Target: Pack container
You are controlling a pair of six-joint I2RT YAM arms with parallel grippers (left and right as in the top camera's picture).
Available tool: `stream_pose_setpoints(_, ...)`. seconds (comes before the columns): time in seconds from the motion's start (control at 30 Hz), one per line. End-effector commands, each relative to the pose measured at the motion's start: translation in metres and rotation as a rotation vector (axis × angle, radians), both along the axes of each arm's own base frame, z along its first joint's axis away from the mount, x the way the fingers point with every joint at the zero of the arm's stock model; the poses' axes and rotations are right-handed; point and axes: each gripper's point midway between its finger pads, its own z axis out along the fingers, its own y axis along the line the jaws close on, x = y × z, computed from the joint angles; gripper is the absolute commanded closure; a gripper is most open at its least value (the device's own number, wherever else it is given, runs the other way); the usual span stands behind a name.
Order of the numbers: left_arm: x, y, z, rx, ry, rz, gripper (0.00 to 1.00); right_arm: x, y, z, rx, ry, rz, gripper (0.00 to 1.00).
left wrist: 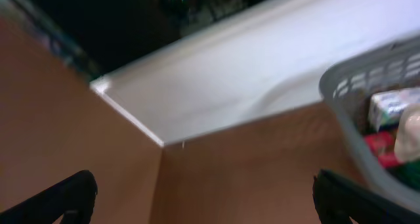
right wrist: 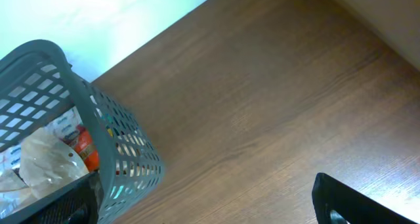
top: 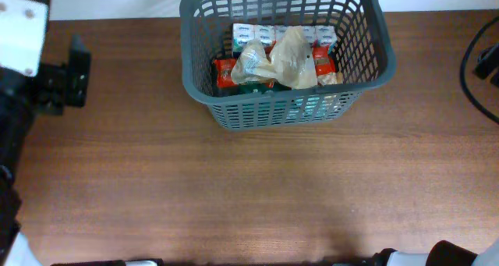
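The dark grey lattice basket point(top: 203, 71) stands at the far middle of the wooden table. It holds white-and-blue packets point(top: 253, 37) at the back, red packets point(top: 224, 72) and crumpled clear bags point(top: 290, 59) on top. My left gripper point(top: 80, 72) is at the table's left, well clear of the basket, open and empty; its wrist view shows the fingers point(left wrist: 210, 204) spread wide and the basket rim point(left wrist: 341, 112) at the right. My right gripper point(right wrist: 210, 207) is open and empty, with the basket point(right wrist: 125, 152) by its left finger. In the overhead view only part of the right arm shows, at the bottom edge.
A black cable point(top: 474, 63) loops at the table's right edge. A white wall panel point(left wrist: 216, 79) runs behind the table's far edge. Bare wood point(top: 257, 188) spreads in front of the basket.
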Motion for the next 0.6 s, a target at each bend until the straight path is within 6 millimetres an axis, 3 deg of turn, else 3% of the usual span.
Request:
stream_pose_setpoints(0.0,0.001,0.015,-0.021,-0.039,0.076,0.074,0.01,-0.001,-0.002,0.003,-0.002,-0.007,-0.014,0.01)
stream_pose_setpoints(0.47,-0.014,0.012,-0.051,-0.048,0.215,0.066,0.01,0.002,-0.002,0.000,0.001,-0.001,-0.010,0.01)
stream_pose_setpoints(0.57,-0.015,0.012,-0.053,-0.049,0.223,0.066,0.01,0.002,0.006,0.003,-0.003,-0.010,0.012,0.01)
